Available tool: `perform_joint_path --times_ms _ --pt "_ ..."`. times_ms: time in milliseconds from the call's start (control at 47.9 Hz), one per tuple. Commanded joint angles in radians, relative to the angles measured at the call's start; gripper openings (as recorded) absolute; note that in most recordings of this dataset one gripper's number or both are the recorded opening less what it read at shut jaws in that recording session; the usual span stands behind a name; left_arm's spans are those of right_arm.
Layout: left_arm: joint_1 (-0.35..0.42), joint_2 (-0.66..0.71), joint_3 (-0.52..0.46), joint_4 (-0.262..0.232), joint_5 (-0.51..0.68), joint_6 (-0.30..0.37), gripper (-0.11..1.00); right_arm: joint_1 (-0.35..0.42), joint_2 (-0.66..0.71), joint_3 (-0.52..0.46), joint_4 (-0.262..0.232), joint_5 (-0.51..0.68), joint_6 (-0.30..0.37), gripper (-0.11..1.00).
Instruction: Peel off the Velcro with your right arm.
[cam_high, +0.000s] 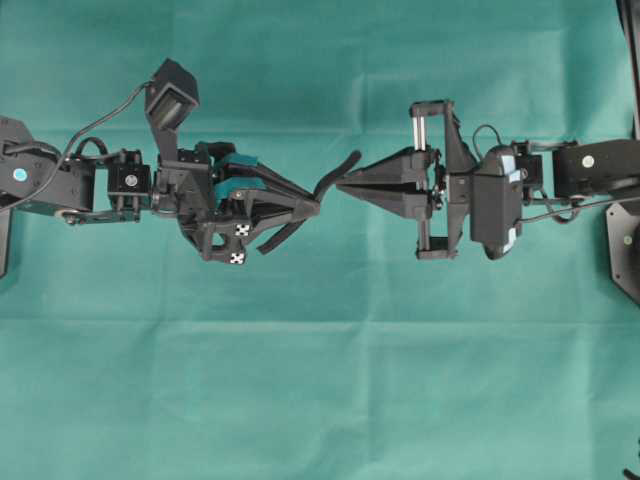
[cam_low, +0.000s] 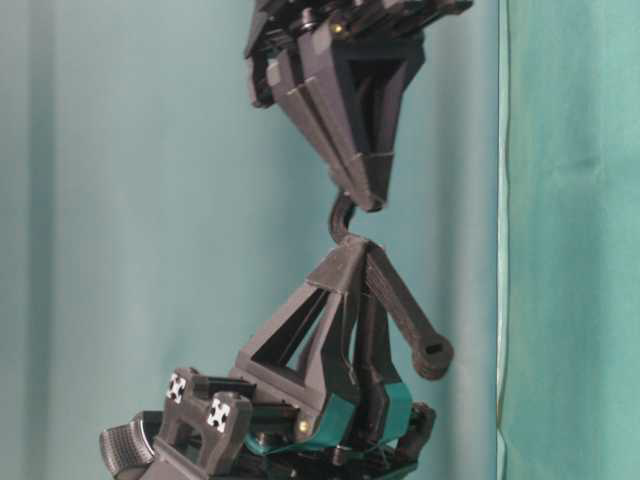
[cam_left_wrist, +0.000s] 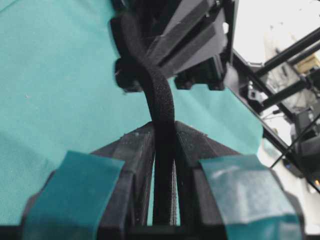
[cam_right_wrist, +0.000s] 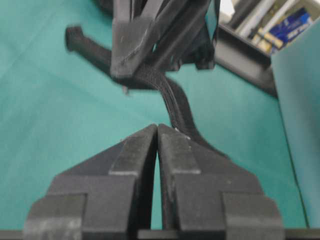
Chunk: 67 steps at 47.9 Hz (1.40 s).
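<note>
Velcro (cam_high: 335, 176): the thin black strip is hanging in the air above the middle of the green-covered surface (cam_high: 320, 400), held only by the left fingers and bending in a loose S; it is touching the cloth nowhere.

Left gripper (cam_high: 312, 206): its teal-taped fingers (cam_left_wrist: 135, 165) are clamping the strip, which is running down the narrow slot between them in the left wrist view. A second black tail (cam_high: 282, 238) is sticking out sideways from these fingers; judging by its look, it is the other layer or the strip's far end, though the pictures are not settling which.

Right gripper (cam_high: 342, 183): its plain dark-grey fingers (cam_right_wrist: 140, 150) are clenched, tips pressed together, and the strip is reaching their tip. In the right wrist view it is passing just beside the closed tips, so its end is free, not pinched.

Why held this way: the left side is acting as an anchor, keeping one layer fixed in mid-air so a pull from the right can part the stuck layers.

Stage: probably mid-peel, the separation not yet complete.

Risk: the floppy end could be slipping past the pointed tips.
</note>
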Motion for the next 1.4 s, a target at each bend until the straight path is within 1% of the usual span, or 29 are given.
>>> perform_joint_path --times_ms 0,230,647,919,1378 --pt "0.005 -0.009 -0.011 0.003 -0.008 0.003 0.10 0.005 -0.012 -0.026 0.002 -0.023 -0.002 -0.09" --pt "0.009 -0.009 -0.009 0.003 -0.009 0.003 0.10 0.011 -0.011 -0.023 0.002 -0.025 -0.002 -0.09" --pt "0.023 -0.009 -0.017 0.003 -0.009 0.000 0.10 0.069 0.015 -0.031 -0.012 -0.025 -0.002 -0.09" --pt "0.023 -0.009 -0.020 0.003 -0.008 0.002 0.10 0.072 0.018 -0.037 -0.012 -0.025 -0.002 -0.09" --pt "0.023 -0.009 -0.015 0.003 -0.009 0.002 0.10 0.091 0.086 -0.101 -0.012 -0.018 -0.003 -0.09"
